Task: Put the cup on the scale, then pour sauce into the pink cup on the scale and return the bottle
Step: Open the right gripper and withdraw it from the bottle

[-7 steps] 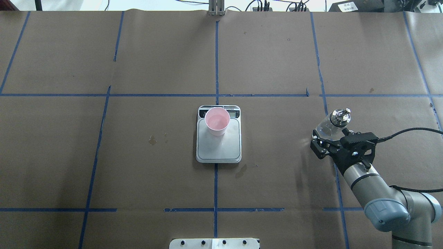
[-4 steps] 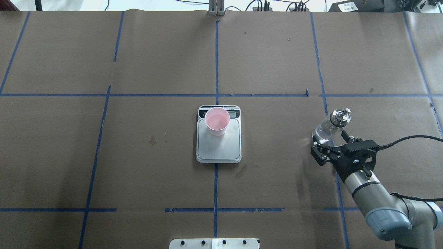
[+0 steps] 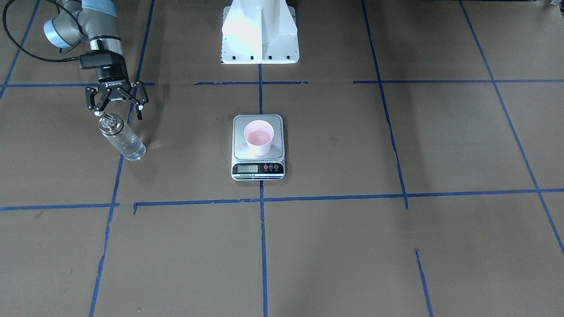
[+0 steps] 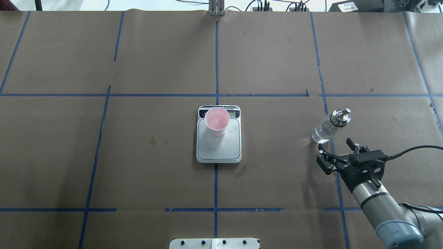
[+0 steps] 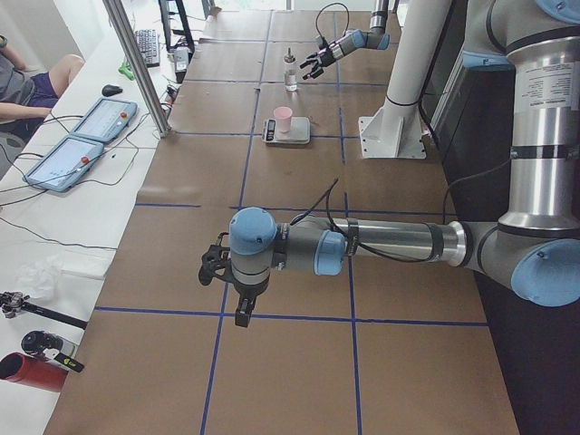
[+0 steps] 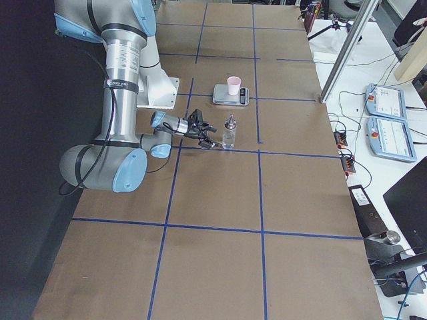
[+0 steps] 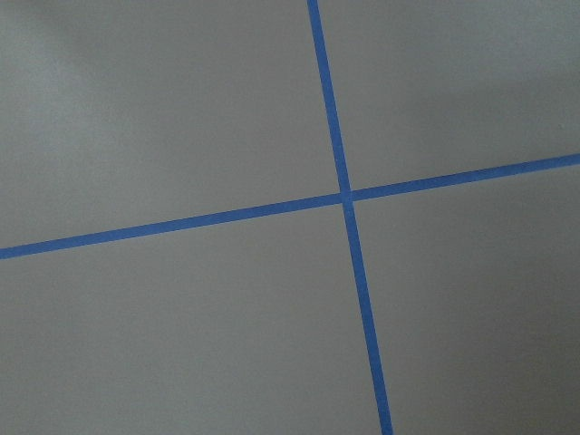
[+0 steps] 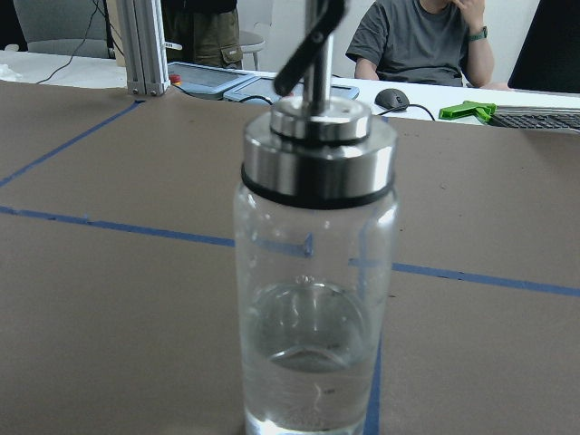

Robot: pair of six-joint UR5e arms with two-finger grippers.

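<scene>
Brown-papered table [image 4: 277,62] with blue tape grid [image 4: 216,69] held one scale [image 4: 218,152], one cup [image 4: 217,121] on it, one bottle [image 4: 327,129] standing free; right gripper [image 4: 333,143] gaped wide, left gripper [image 5: 222,272] also wide open.

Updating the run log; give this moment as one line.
right pincer: open, clear of bottle | bottle: upright on table | cup: on scale | left pincer: open

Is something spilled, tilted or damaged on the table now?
Two small dark stains, perhaps drips, mark the brown paper beside the flat silver kitchen scale. The small white cup with pink inside stands upright but off centre, toward the display. The clear glass bottle with silver cap stands upright.
</scene>
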